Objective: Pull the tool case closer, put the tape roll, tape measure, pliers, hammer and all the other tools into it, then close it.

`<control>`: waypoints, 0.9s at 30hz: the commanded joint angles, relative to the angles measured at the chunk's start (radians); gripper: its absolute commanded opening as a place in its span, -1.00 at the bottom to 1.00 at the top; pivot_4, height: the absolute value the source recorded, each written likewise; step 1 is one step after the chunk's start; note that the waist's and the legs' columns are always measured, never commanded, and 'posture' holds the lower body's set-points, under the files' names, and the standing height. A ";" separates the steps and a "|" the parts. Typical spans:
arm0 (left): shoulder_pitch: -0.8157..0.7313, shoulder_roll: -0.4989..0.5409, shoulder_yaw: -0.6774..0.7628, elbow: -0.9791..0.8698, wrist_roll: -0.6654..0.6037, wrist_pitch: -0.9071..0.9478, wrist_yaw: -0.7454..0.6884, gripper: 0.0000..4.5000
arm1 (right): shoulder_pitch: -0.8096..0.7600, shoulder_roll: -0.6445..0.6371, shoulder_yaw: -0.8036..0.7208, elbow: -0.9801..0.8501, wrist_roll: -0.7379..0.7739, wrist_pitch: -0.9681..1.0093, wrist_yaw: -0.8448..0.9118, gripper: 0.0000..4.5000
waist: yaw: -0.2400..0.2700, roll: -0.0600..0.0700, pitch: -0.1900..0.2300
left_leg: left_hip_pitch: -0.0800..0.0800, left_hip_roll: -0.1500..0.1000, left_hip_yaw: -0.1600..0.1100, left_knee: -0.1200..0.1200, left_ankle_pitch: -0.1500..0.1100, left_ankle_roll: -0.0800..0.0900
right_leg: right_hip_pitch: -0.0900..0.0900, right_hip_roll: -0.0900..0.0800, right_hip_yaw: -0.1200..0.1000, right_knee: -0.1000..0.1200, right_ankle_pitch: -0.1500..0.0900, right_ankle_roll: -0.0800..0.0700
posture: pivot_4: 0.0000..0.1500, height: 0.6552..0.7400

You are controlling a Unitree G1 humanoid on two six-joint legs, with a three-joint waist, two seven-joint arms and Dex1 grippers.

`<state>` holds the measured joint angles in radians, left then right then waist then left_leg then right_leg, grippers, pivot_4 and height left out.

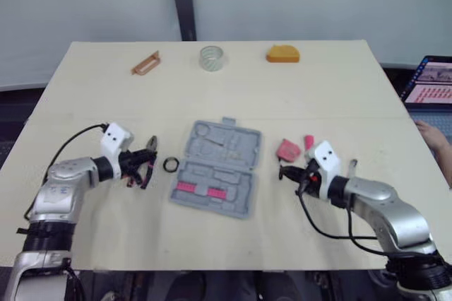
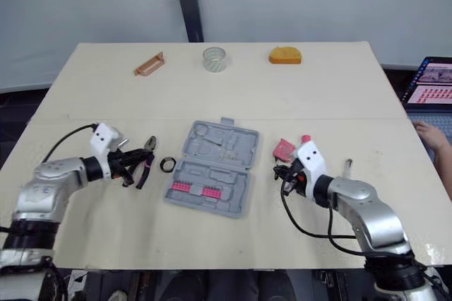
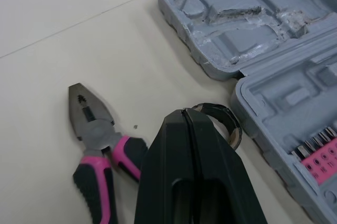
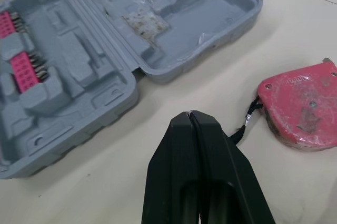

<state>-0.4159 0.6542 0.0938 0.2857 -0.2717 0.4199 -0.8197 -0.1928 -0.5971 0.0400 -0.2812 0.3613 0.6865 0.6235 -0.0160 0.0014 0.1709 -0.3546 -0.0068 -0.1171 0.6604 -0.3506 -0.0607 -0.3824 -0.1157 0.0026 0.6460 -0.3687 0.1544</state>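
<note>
The grey tool case [image 1: 217,168] lies open in the middle of the table, with pink bits [image 3: 322,156] in its near half. Pliers [image 3: 95,145] with pink and black handles and a small black tape roll [image 1: 170,165] lie just left of the case. My left gripper [image 1: 138,164] is shut and empty, its tip [image 3: 185,112] over the pliers' handles, close to the roll [image 3: 218,121]. A red tape measure [image 4: 303,108] lies right of the case. My right gripper [image 1: 285,172] is shut and empty, its tip [image 4: 190,113] just short of the tape measure's cord.
Along the far edge sit a brown tool [image 1: 145,63], a clear cup and an orange object [image 1: 282,54]. A pink item [image 1: 308,141] and a small tool [image 1: 352,167] lie by my right arm. A laptop [image 1: 431,82] and a person's hand [image 1: 431,134] are at the right.
</note>
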 commanded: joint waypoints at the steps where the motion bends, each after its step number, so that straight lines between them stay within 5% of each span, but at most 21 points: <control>1: -0.074 -0.046 -0.018 0.088 0.019 -0.052 0.011 -1.00 | -0.024 0.016 0.026 -0.005 -0.030 0.020 -0.030 -0.98 | -0.005 0.000 0.000 | 0.000 0.000 0.000 0.001 0.000 0.000 | 0.000 0.000 0.000 0.001 0.000 0.000 | 1.00 1.00; 27: -0.158 -0.102 -0.067 0.209 0.056 -0.094 -0.047 -1.00 | -0.060 0.109 0.093 -0.005 -0.103 0.100 -0.092 -0.98 | -0.015 0.000 0.000 | -0.001 0.000 0.004 0.002 0.000 0.000 | -0.009 -0.001 0.000 0.009 0.000 0.000 | 1.00 1.00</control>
<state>-0.5752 0.5347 0.0030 0.5235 -0.2070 0.3269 -0.8592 -0.2531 -0.4943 0.1358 -0.2554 0.2623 0.7869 0.5425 -0.0313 0.0012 0.1708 -0.3558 -0.0071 -0.1131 0.6626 -0.3507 -0.0604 -0.3913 -0.1170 0.0027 0.6552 -0.3686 0.1544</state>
